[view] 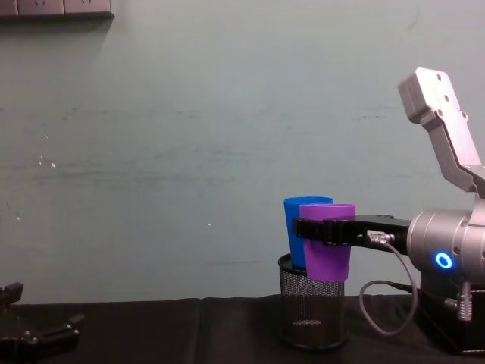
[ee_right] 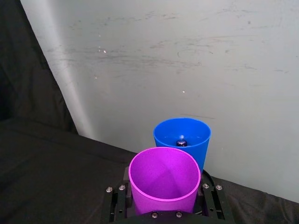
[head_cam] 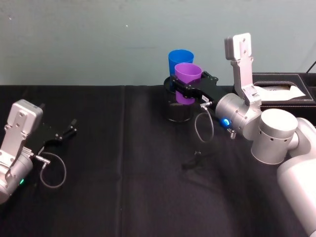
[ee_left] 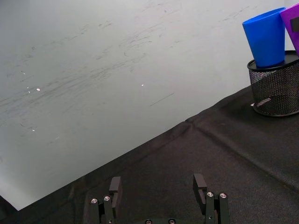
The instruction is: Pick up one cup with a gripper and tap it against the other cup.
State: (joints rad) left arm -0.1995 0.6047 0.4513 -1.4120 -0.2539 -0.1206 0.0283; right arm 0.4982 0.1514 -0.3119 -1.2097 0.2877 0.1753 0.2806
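While the black cloth-covered table [head_cam: 123,148] spreads across the head view, the silver-grey right arm [head_cam: 269,136] with its blue ring light reaches in from 4 o'clock toward the far edge at 12 o'clock. The silver-grey left arm [head_cam: 17,143] rests low at 9 o'clock, well apart from the cups. A black rectangular box [head_cam: 279,81] with white paper in it sits at 2 o'clock. At 12 o'clock a black wire-mesh cylindrical holder [head_cam: 178,112] stands upright on the cloth, and the bright blue tapered plastic cup [head_cam: 178,58] stands upright on top of it. The purple tapered plastic cup [head_cam: 188,74] is smooth, plain-rimmed and empty, about the blue cup's size. It hangs upright off the table at roughly 5 o'clock of the blue cup, just beside it; whether the two touch cannot be told. In the chest view its base sits below the holder's rim line. The right gripper [head_cam: 189,89], a black flat-jawed claw, clamps the purple cup around its middle. The left gripper [head_cam: 70,127] has its fingers spread apart, holding nothing. The right gripper's shadow [head_cam: 197,155] lies on the cloth near the centre.
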